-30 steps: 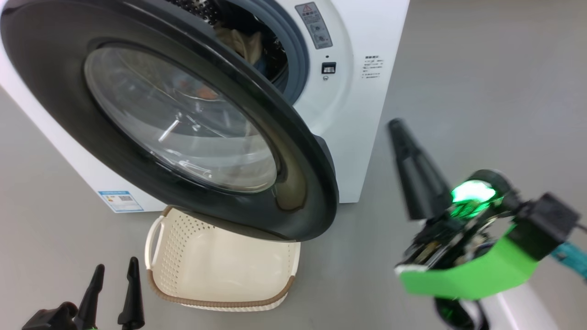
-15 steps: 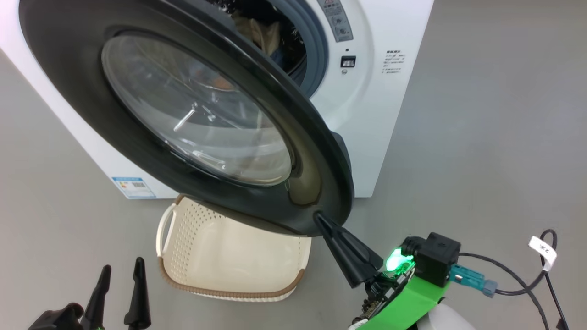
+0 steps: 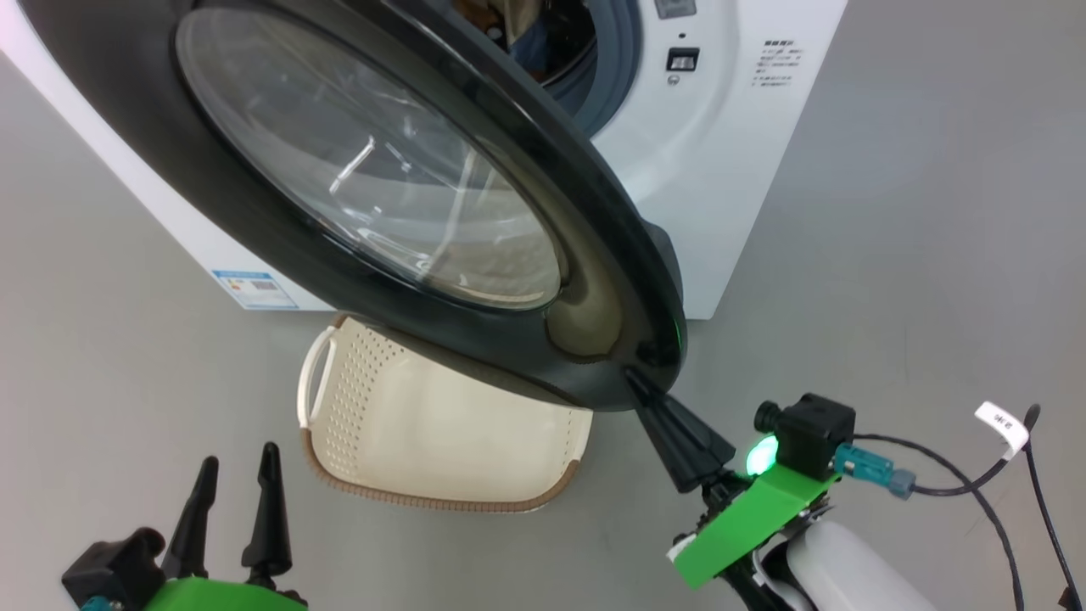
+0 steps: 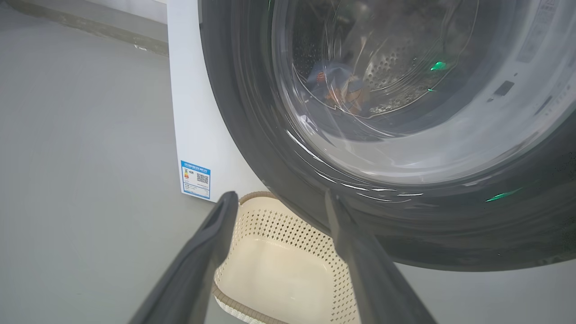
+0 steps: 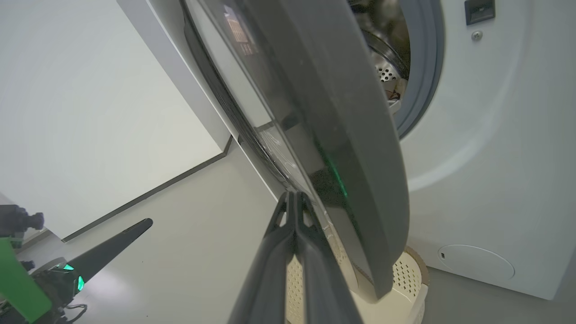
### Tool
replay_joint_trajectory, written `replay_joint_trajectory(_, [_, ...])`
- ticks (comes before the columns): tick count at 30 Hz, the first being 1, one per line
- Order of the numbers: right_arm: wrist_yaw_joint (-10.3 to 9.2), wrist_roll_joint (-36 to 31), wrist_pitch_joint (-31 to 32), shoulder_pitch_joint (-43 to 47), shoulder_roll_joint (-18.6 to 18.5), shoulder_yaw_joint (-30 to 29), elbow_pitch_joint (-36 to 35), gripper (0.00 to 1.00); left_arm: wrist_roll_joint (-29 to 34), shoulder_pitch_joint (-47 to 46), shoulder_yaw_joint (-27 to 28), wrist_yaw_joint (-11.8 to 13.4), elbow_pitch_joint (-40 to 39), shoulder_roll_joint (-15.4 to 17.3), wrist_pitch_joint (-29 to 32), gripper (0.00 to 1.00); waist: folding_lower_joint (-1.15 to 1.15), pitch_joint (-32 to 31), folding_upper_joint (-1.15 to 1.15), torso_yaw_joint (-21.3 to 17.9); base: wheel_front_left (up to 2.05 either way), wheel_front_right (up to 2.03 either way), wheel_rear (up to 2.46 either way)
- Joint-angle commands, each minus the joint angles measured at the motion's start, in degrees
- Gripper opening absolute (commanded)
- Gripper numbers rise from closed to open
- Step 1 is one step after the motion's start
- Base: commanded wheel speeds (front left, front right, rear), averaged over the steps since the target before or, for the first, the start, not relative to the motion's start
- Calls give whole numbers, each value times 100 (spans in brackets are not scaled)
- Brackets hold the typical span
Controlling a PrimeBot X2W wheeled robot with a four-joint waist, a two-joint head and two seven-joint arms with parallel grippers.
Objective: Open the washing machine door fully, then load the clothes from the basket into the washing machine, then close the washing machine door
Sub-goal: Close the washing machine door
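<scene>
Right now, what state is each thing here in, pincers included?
Round black-rimmed glass door: partly open.
Cream perforated plastic basket: empty where visible.
Light-blue printed clothes: inside the white washing machine.
Left pincer: open, holding nothing.
Right pincer: shut, tip at door's rim.

We see a smooth grey floor (image 3: pixel 916 212) and a plain white wall (image 5: pixel 67 90) with a dark strip (image 5: pixel 148 189) along its bottom edge

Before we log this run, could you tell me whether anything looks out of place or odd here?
Nothing looks spilled or damaged. The only oddity: the basket sits partly under the partly open washing machine door, right beneath its lower rim.
</scene>
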Motion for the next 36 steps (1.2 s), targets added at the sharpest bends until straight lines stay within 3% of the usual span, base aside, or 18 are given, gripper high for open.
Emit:
replay_joint_trajectory(1, [14,-63,-28,-153,105,14,-78,0,-47,-195,168,-15,-98,54,-42,100,0,109,0,60,0,0,0])
replay_joint_trajectory(12, [14,-238,-28,-514,231,-670,-11,0,-53,-411,142,-15,-148,29,-42,100,0,419,0,129,0,0,0])
replay_joint_trajectory(20, [14,-498,-28,-1235,185,-1399,96,0,-61,-776,-19,-15,-268,-14,-42,100,0,848,0,297,0,0,0])
replay_joint_trajectory(36, [14,-646,-28,-2474,89,-2310,652,0,-90,-1207,-343,-15,-492,-110,-43,100,0,1333,0,734,0,0,0])
